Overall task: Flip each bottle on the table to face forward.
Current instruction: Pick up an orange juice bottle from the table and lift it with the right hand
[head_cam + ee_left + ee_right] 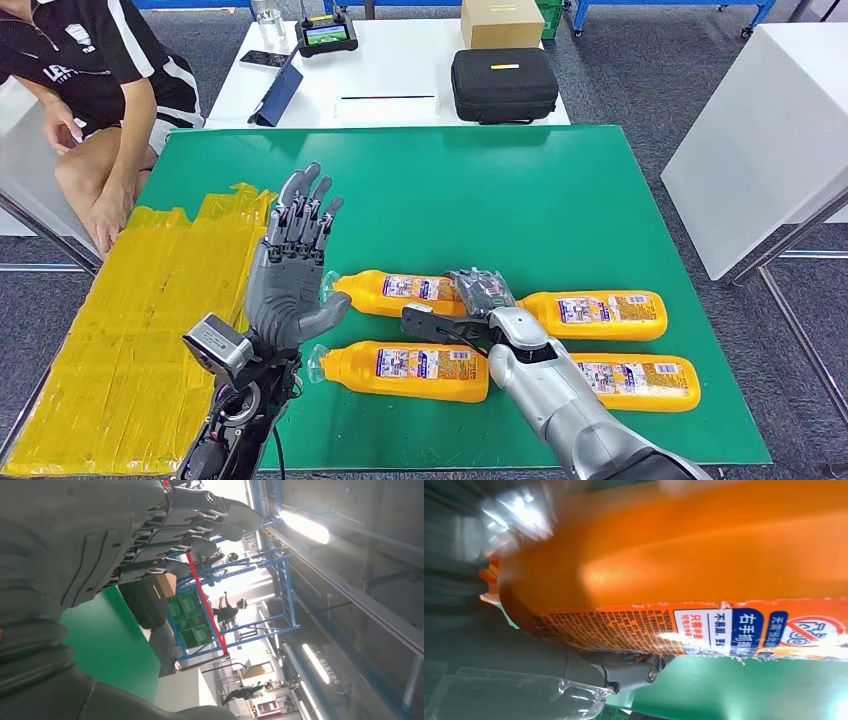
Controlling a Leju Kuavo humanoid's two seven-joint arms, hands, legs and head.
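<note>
Several orange bottles lie on their sides on the green table (520, 190), in two rows. My right hand (478, 293) grips the base end of the back left bottle (395, 288), fingers over it and thumb (420, 321) on its near side. Up close, this bottle (699, 555) shows small printed text on its label, with a finger (624, 672) against it. The back right bottle (600, 314), front left bottle (410, 368) and front right bottle (640, 382) lie untouched. My left hand (295, 255) is raised above the table left of the bottles, fingers (200, 525) spread, holding nothing.
Yellow tape (150, 320) covers the table's left part. A person (95, 90) sits at the back left corner. Behind stands a white table (400, 70) with a black case (503, 83), a box (502, 22) and a tablet. Another white table (770, 130) stands to the right.
</note>
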